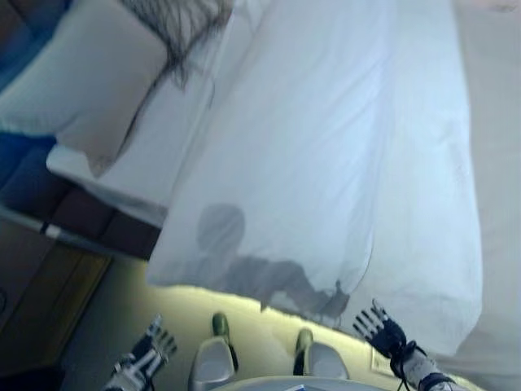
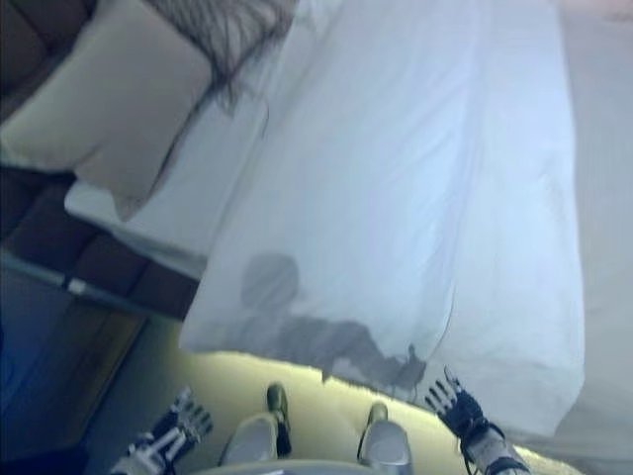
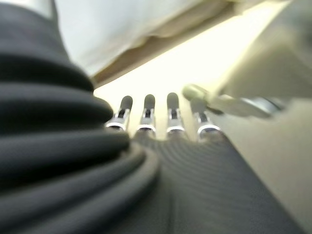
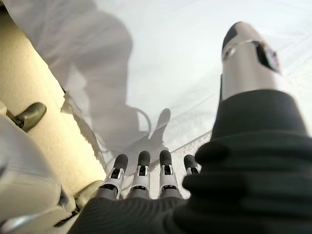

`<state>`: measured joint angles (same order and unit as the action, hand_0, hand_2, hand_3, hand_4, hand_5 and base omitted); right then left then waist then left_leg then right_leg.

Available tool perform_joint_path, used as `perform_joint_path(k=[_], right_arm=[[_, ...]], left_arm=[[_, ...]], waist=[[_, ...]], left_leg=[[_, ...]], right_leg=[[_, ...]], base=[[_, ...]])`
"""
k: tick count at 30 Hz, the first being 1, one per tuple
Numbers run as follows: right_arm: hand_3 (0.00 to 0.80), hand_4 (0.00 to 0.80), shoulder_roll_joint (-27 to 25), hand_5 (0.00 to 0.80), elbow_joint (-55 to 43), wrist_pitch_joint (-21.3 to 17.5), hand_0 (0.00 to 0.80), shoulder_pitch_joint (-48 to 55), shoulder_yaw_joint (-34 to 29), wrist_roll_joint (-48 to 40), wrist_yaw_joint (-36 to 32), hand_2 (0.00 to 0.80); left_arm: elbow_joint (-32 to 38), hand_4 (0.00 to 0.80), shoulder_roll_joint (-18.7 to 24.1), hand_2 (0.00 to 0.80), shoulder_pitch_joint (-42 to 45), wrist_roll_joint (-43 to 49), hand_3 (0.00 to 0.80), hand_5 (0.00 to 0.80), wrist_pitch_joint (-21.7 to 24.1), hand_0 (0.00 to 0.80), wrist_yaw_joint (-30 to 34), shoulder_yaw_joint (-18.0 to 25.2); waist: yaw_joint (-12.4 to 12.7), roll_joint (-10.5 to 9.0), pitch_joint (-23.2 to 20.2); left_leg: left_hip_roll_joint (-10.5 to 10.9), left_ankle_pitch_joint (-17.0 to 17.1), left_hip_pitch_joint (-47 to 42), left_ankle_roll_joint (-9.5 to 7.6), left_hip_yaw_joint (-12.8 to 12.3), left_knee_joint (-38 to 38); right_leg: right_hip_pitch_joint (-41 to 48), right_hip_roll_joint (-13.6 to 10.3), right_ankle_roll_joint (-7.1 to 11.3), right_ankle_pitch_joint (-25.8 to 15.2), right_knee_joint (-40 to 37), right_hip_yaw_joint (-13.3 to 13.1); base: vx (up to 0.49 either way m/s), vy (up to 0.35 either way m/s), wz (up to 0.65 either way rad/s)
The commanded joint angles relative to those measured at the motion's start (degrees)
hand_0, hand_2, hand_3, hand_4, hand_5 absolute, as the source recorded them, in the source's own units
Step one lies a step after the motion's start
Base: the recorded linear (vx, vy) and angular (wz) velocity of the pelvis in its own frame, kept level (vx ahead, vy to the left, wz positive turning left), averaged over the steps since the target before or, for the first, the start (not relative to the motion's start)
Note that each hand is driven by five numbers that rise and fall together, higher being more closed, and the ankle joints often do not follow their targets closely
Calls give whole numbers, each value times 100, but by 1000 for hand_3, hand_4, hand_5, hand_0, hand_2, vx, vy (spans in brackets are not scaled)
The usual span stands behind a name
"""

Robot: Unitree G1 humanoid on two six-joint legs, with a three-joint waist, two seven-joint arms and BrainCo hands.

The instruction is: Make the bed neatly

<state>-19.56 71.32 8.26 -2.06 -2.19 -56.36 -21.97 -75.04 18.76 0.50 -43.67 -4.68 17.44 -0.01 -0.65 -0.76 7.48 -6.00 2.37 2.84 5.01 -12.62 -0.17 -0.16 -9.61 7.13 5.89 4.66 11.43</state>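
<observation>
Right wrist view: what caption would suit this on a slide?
Right hand, fingers straight, poised at the hanging edge of the white bed sheet, holding nothing.

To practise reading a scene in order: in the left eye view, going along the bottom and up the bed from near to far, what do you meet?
Left hand and right hand, both open, holding nothing → hanging edge of the white duvet → pillow at the far left.

Pillow (image 1: 77, 81) and duvet (image 1: 342, 147) cropped by edges.
</observation>
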Motion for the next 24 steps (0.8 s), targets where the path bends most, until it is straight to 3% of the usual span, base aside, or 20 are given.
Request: perform_joint_path(k=[1, 7, 13, 24], right_arm=[[0, 0, 194, 0, 181, -32, 0, -125, 78, -17, 191, 0], [0, 0, 583, 0, 549, -253, 0, -89, 100, -74, 835, 0], [0, 0, 828, 0, 750, -232, 0, -120, 421, 881, 984, 0], [0, 0, 804, 0, 811, -261, 0, -17, 653, 1101, 901, 0]], left_arm=[[-283, 0, -26, 0, -330, 1061, 0, 0, 79, 0, -276, -197], [-358, 0, -507, 0, -474, 1474, 0, 0, 44, 0, -412, -776], [-315, 0, -820, 0, -528, 2089, 0, 0, -101, 0, -501, -1311], [-331, 0, -860, 0, -412, 1741, 0, 0, -224, 0, -530, -1357]], waist=[[-13, 28, -91], [-118, 119, -352], [-80, 162, -495], [-56, 181, -597]], left_leg=[[50, -260, -381, 66, -3, -106], [71, -295, -819, 17, -38, -483], [50, -389, -1071, -8, -29, -483], [28, -469, -1217, -36, 20, -469]], right_leg=[[-129, -233, 349, -1182, -873, 108], [181, -170, 351, -1137, -966, 137], [449, -174, 314, -1021, -966, 177], [635, -188, 307, -940, -966, 227]], base=[[147, -67, -8], [92, -35, -7], [85, -21, -1], [48, -2, -1]])
